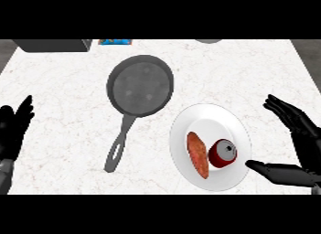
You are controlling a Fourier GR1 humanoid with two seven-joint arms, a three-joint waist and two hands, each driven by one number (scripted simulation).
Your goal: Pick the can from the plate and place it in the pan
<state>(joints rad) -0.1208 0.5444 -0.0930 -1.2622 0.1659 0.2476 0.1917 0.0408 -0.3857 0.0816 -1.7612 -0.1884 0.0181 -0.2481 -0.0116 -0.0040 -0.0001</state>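
The can is lying on the plate, beside a reddish food piece. At its 3 o'clock the right robot hand is being held spread, untouching. The pan at 11 o'clock is being separated by bare table; the left robot hand is being rested open at the 9 o'clock edge.

Lighting: bright and even across the pale marbled counter, with no single source showing and no hard cast shadows beneath the pan or the white plate. Glare: none on the counter; the plate reads near pure white, its rim faintly shaded, and the can top carries a small pale highlight. Definition: soft throughout, edges of the black hands and pan handle slightly blurred, round shapes stretched taller than wide.
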